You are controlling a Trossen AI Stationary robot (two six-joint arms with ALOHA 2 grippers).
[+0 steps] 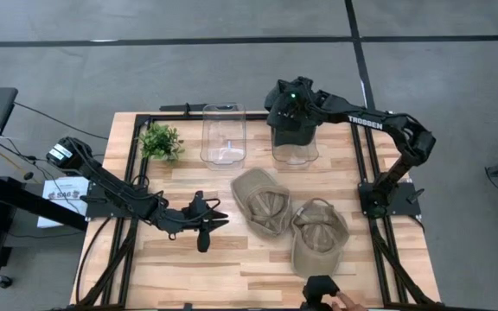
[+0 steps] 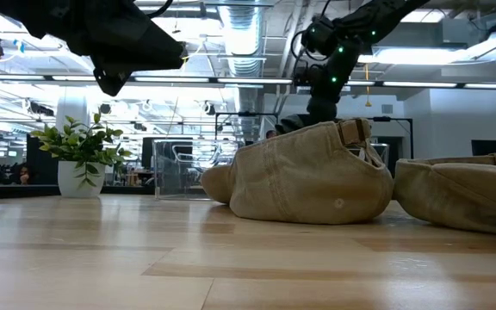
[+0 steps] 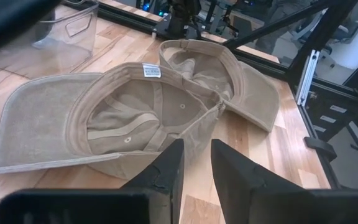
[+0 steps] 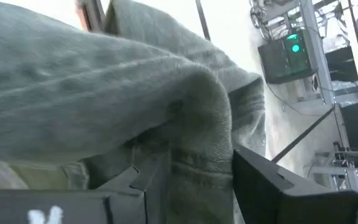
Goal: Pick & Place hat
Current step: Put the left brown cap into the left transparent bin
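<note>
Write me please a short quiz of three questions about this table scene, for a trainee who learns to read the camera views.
1. How many tan hats lie on the wooden table?
2. True or false: the left end effector is gripping a hat.
3. The right end effector, closed on fabric, is above which thing? A) the plant B) a clear bin C) a hat on the table

Key:
1. Two, touching each other, undersides up.
2. False; its fingers are apart, with nothing between them.
3. B, the clear bin on the right.
</note>
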